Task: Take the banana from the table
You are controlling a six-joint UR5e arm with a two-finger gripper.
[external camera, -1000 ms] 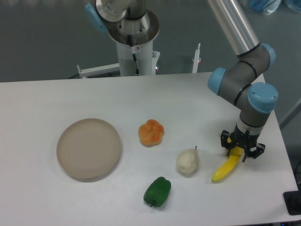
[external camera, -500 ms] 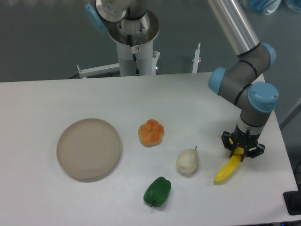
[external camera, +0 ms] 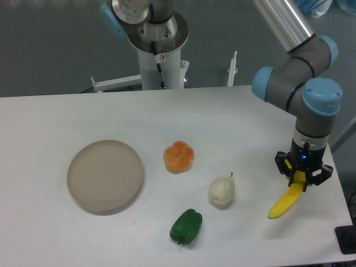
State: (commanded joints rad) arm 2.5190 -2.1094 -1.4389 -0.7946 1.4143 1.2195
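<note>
Gripping: claw (external camera: 303, 177) clamped on upper end of banana (external camera: 286, 202), fingers closed around it.
Banana place: hanging down and to the left from the claw, lower tip pointing at the bench (external camera: 67, 117); whether that tip touches the surface or has just cleared it, cannot tell.
Done: grasp looks made, banana tilted steeply, not lying flat.
Left: by judgement, a clear lift well above the bench to finish the pick.
Edge right of claw: bench's right edge near, just beyond the claw; front edge near below the banana tip.
Edge risk: a slip here could drop the banana close to the corner and roll it off; only a guess.
Room above claw: open, only the arm's own wrist and blue joints there.
Room left of claw: pear (external camera: 221, 191) well apart, whitish with a thin stem; free bench between it and the banana.
Farther left: green pepper (external camera: 186, 226) near the front, orange fruit (external camera: 178, 156) behind it, round beige plate (external camera: 105, 176) farthest off; none in the way of a straight lift.
Behind claw: robot base post (external camera: 159, 58) far back, no hindrance.
</note>
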